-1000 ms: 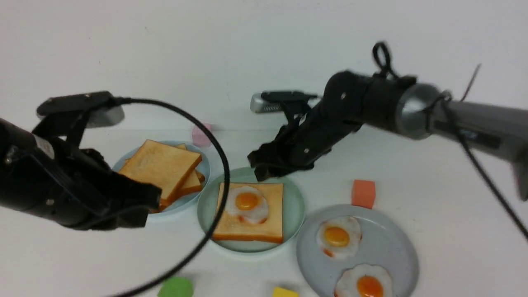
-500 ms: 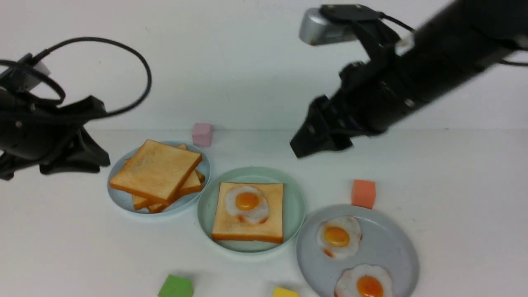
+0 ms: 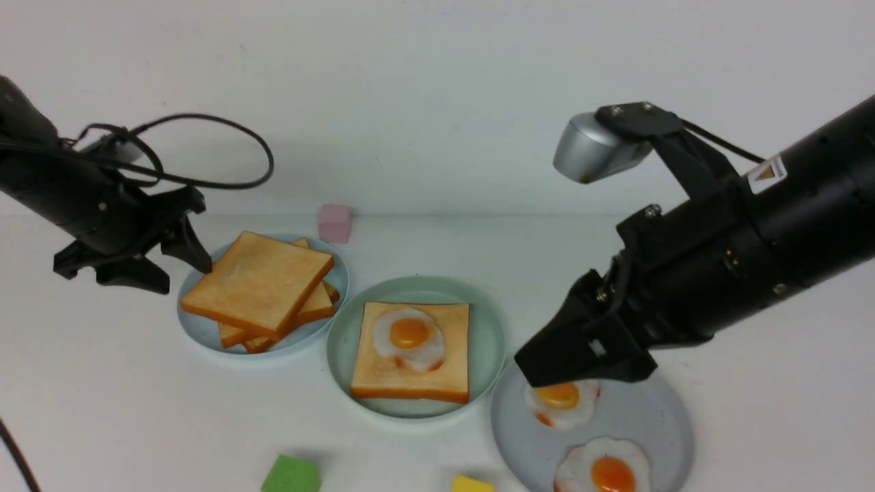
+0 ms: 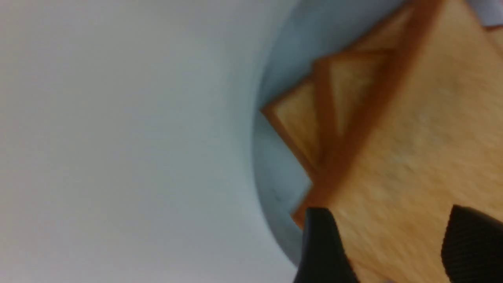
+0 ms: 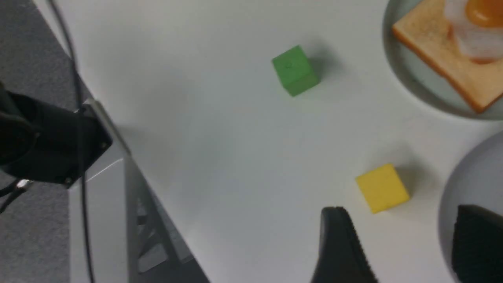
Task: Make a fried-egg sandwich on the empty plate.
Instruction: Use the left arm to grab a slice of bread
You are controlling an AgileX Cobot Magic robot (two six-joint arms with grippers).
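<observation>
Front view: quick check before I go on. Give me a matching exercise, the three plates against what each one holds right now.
Plates:
1. pale blue plate
2. mint-green plate
3. grey plate

Contents:
A. one toast slice topped with an egg
B. two fried eggs, no toast
C. stack of bare toast

Pairs: 1-C, 2-A, 3-B
</observation>
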